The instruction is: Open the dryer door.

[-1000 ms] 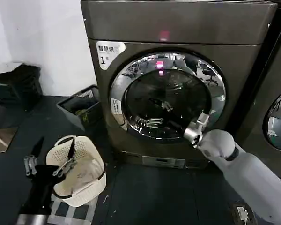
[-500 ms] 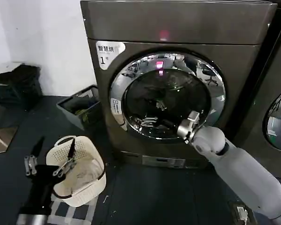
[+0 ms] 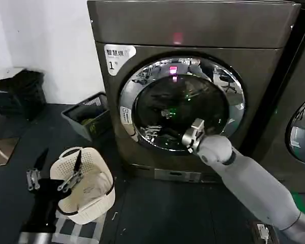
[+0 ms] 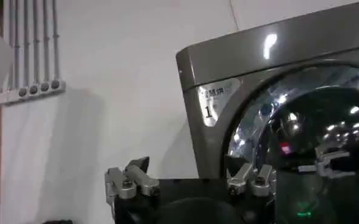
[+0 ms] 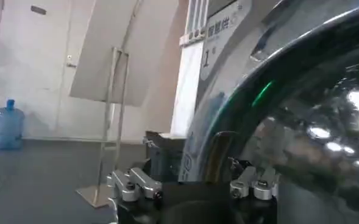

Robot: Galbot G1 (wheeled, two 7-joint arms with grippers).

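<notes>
- Head view: the dryer (image 3: 193, 30), labelled "1", stood ahead with the dryer door (image 3: 181, 104) apparently shut. The right gripper (image 3: 192, 136) was at the lower part of the door's glass; its fingers were spread. The left gripper (image 3: 55, 170), fingers spread and empty, hung low above a cream laundry basket (image 3: 85, 189) holding pale cloth. A dark crate (image 3: 86, 116) beside the dryer held unclear contents.
- Left wrist view: the chrome ring and label (image 4: 213, 102) lay beyond the empty open fingers (image 4: 130, 181).
- Right wrist view: the door filled the area beside the gripper. Risk, as a judgement: a gripper on smooth glass, away from the ring's edge, could slip without unlatching.
</notes>
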